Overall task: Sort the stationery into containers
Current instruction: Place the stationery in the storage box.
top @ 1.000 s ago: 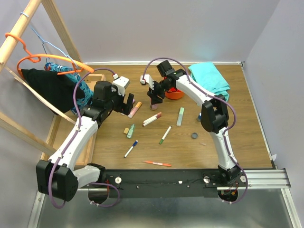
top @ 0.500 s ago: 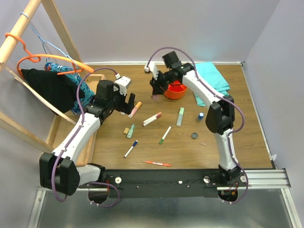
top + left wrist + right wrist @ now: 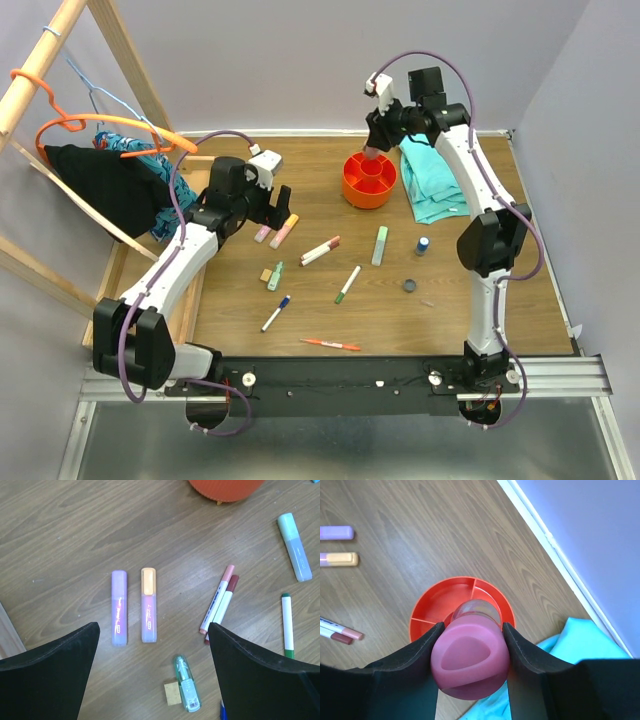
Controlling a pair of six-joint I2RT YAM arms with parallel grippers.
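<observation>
My right gripper (image 3: 372, 143) is shut on the pink glue bottle (image 3: 470, 662) and holds it just above the orange tub (image 3: 368, 181), over its middle in the right wrist view (image 3: 432, 605). The left gripper (image 3: 272, 207) is open and empty, hovering over a purple highlighter (image 3: 119, 607) and an orange-capped highlighter (image 3: 148, 605) lying side by side. Two markers (image 3: 219, 605), a tan eraser (image 3: 172, 695) and a clear green stick (image 3: 187, 690) lie close by. A mint highlighter (image 3: 380, 245), a blue-capped bottle (image 3: 423, 245) and a dark disc (image 3: 410, 286) lie to the right.
The teal cloth (image 3: 440, 180) lies right of the tub. Green (image 3: 348, 284), blue (image 3: 275, 313) and red (image 3: 330, 344) pens are scattered toward the near edge. A wooden tray (image 3: 205, 165) and a hanger rack with clothes stand at the left.
The right arm has lifted the pink glue bottle from left of the tub and swung it back and right to above the tub. The left gripper edged back and slightly right.
</observation>
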